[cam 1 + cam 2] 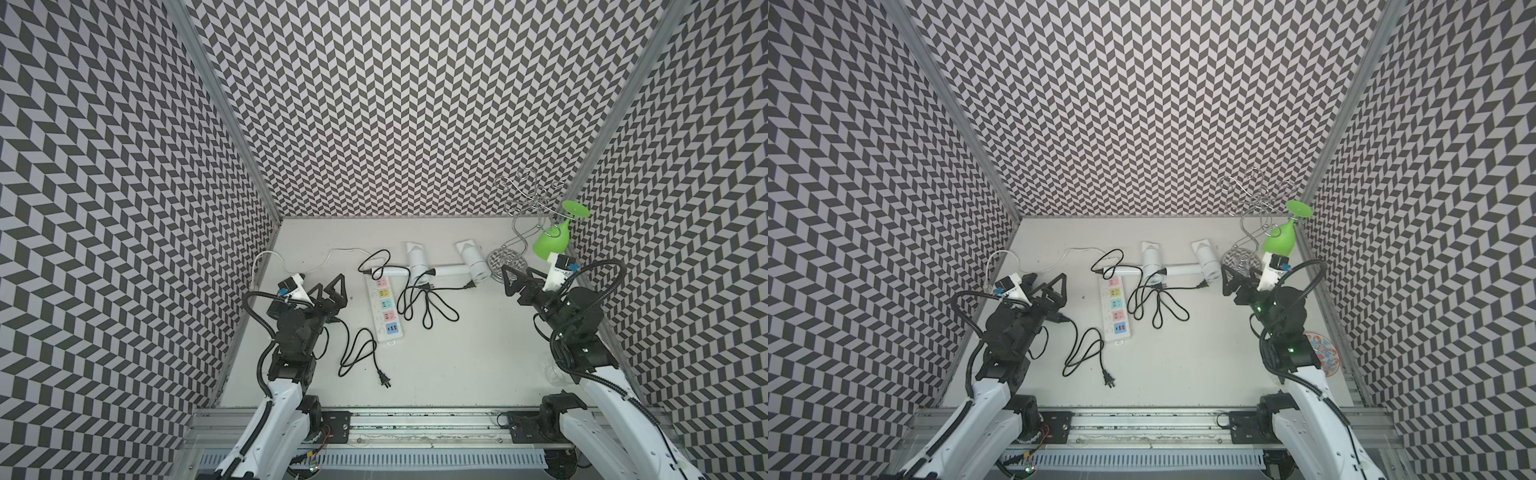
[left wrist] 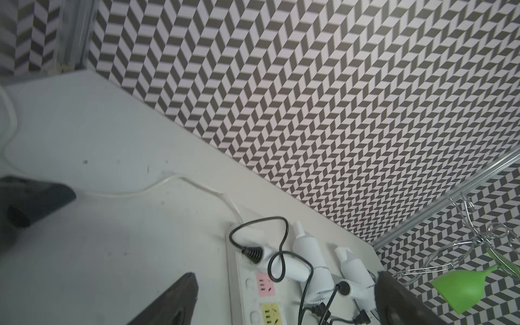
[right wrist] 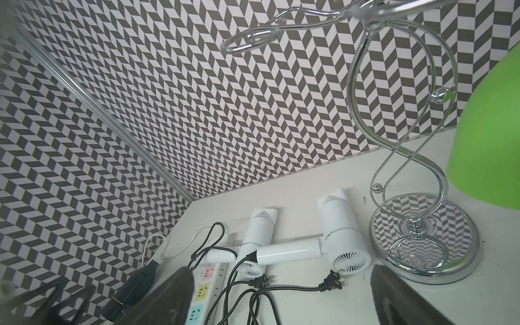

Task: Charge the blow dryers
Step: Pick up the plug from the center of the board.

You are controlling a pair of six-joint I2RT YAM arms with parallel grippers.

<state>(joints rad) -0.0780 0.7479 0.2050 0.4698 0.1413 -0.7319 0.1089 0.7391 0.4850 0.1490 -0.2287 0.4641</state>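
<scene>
Two white blow dryers (image 1: 417,261) (image 1: 471,258) lie side by side at the back of the table, their black cords tangled beside the power strip (image 1: 384,307). Their plugs (image 3: 263,281) (image 3: 330,282) lie loose on the table. A black blow dryer (image 3: 132,287) lies mostly hidden under my left arm. Its cord (image 1: 357,349) ends in a loose plug (image 1: 385,380). My left gripper (image 1: 328,291) (image 2: 284,284) hovers open, left of the strip. At the right, my right gripper (image 1: 519,280) (image 3: 281,277) stands open and empty, beside the right-hand white dryer.
A chrome wire stand (image 1: 519,232) holds an upside-down green cup (image 1: 555,239) at the back right corner. A patterned plate (image 1: 1323,351) lies by the right wall behind my right arm. The strip's white cable (image 1: 291,266) runs to the left wall.
</scene>
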